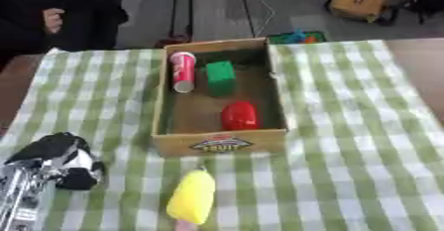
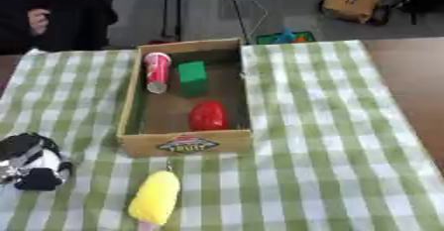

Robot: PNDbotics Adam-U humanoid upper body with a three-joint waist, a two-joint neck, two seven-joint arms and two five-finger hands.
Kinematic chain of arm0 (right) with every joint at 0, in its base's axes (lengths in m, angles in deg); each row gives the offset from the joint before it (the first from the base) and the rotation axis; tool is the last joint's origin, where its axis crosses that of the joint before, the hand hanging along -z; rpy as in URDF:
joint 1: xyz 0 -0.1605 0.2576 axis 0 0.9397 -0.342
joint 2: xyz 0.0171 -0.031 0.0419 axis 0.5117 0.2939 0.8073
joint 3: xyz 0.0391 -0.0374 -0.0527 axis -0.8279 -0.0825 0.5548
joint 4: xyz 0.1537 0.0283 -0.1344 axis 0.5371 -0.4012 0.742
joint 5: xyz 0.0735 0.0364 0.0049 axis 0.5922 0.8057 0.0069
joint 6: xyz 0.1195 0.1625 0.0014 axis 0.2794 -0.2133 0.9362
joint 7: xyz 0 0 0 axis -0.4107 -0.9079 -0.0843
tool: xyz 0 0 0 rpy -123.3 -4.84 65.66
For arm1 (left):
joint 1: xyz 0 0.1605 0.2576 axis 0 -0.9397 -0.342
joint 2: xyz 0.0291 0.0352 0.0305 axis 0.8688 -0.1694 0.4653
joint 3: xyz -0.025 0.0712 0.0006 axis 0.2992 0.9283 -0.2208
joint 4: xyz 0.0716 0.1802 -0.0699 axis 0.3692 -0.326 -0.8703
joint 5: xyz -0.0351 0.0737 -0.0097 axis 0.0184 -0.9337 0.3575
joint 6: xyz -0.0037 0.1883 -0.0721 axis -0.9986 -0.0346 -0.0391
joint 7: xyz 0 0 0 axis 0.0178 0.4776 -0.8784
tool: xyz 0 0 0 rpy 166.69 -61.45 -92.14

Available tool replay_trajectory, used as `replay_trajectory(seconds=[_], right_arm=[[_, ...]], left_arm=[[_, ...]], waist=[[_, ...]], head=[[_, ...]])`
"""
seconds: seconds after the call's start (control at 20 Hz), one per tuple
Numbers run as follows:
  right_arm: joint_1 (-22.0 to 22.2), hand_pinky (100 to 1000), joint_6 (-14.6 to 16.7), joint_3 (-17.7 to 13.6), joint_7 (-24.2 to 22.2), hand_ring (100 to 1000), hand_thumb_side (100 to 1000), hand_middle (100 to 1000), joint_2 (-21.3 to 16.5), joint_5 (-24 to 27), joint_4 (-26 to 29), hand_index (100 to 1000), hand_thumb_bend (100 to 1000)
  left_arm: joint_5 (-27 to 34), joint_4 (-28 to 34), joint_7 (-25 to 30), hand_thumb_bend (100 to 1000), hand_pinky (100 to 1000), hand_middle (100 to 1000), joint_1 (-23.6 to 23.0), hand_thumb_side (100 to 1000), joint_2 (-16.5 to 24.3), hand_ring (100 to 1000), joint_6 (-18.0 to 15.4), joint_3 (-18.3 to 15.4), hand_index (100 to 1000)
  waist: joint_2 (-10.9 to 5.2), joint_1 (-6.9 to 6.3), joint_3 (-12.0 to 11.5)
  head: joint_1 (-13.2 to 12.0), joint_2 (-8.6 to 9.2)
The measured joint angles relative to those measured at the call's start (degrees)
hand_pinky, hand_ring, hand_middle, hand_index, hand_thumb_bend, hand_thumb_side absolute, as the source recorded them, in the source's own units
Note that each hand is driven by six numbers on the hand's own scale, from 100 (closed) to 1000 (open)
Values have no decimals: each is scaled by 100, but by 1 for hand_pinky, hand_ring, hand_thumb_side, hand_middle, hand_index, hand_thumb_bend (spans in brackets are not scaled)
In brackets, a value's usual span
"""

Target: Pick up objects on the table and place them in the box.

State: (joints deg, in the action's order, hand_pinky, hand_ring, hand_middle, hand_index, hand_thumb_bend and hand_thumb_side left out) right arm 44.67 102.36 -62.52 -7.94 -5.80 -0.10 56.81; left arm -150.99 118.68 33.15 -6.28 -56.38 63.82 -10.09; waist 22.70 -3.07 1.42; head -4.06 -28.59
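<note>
My left hand (image 1: 61, 163) rests at the lower left of the green-and-white checked cloth surface (image 1: 347, 141), black fingers curled on nothing, apart from the open brown cardboard box (image 1: 218, 143). Three things lie inside: one red-and-white tube (image 1: 182, 71), one green block (image 1: 220, 77) and one glossy red rounded piece (image 1: 240, 115). One soft yellow oblong toy (image 1: 192, 197) lies unobstructed just before the box's labelled front wall.
</note>
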Motion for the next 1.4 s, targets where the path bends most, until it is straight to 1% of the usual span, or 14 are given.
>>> replay_trajectory(seconds=[0.3, 0.45, 0.75, 1.0, 1.05, 1.25, 1.4], right_arm=[[4, 428, 0, 2, -1, 439, 743, 316, -4, 1, 0, 447, 100], [30, 428, -1, 3, -3, 440, 742, 317, -4, 1, 0, 447, 100], [52, 428, -5, 3, -8, 440, 740, 317, -12, 2, 0, 447, 100], [95, 428, -15, 3, -17, 440, 739, 318, -25, 2, 0, 447, 100], [95, 429, -18, 3, -20, 441, 737, 318, -25, 2, 0, 447, 100], [106, 430, -23, 4, -21, 441, 735, 318, -36, 2, 0, 447, 100], [136, 430, -26, 4, -20, 441, 734, 319, -56, 2, 0, 447, 100]], left_arm=[[-2, -68, 16, 100, 285, 503, 61, 227, 154, 493, -15, 5, 545], [37, -87, 28, 100, 276, 504, 121, 226, 262, 492, -31, 9, 544], [229, -85, 45, 100, 262, 503, 187, 233, 505, 489, -59, 9, 545], [370, -82, 44, 100, 254, 503, 232, 236, 597, 488, -62, 8, 545], [390, -81, 44, 100, 237, 501, 240, 244, 611, 483, -64, 8, 546], [546, -47, 50, 100, 221, 500, 462, 244, 671, 479, -106, 11, 547], [653, -44, 57, 100, 209, 499, 572, 245, 717, 475, -133, 18, 547]], waist=[[-1, -4, 6], [-9, -30, 8], [-79, -91, -13], [-116, -115, -26], [-124, -120, -28], [-205, -167, -43], [-215, -179, -56]], head=[[10, 0], [19, -3], [34, -14], [53, -58], [53, -61], [53, -114], [61, -146]])
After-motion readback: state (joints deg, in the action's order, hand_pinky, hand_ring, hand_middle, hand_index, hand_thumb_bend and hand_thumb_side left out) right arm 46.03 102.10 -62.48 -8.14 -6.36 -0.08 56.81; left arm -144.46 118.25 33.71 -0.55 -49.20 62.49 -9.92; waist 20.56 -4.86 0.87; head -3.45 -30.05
